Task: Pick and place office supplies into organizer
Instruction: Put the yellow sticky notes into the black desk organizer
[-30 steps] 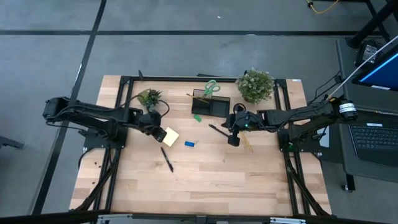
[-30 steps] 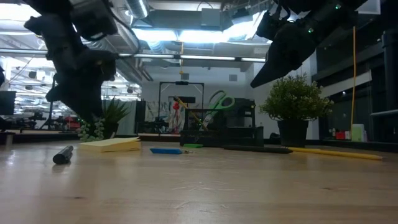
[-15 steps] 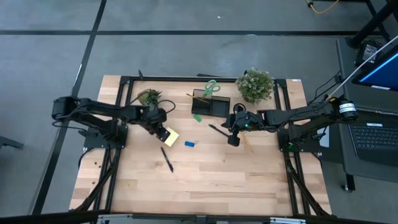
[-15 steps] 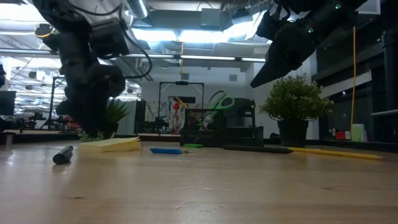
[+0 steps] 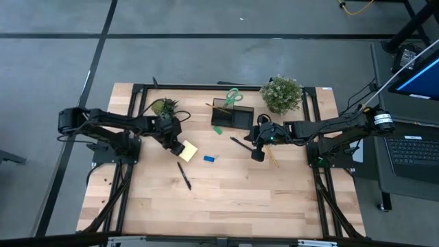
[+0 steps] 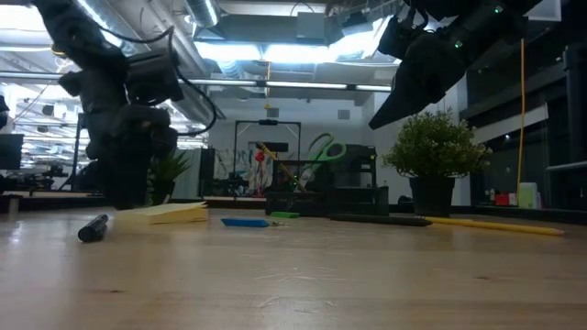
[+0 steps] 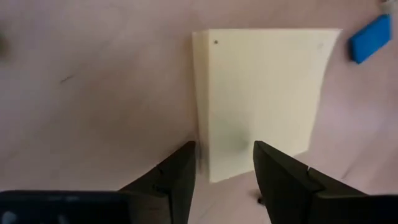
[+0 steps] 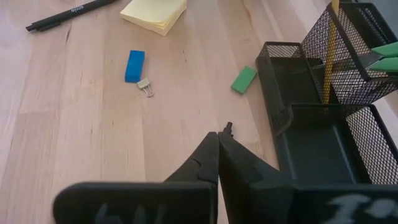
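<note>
Hovering low over the yellow sticky-note pad [image 7: 261, 93], the left tool [image 7: 224, 171] is seen with its fingers parted astride the pad's near edge, nothing gripped. The pad lies flat on the bench [image 5: 240, 199], a blue eraser [image 5: 209, 158] near it. The right tool [image 8: 217, 140] is held closed and empty beside the black organizer [image 8: 323, 118].

From overhead we view the whole table [image 5: 226, 199]. The low camera looks level across it. Both wrist cameras look down closely, sharing the sticky-note pad [image 7: 261, 99] and blue eraser [image 8: 134, 65].
</note>
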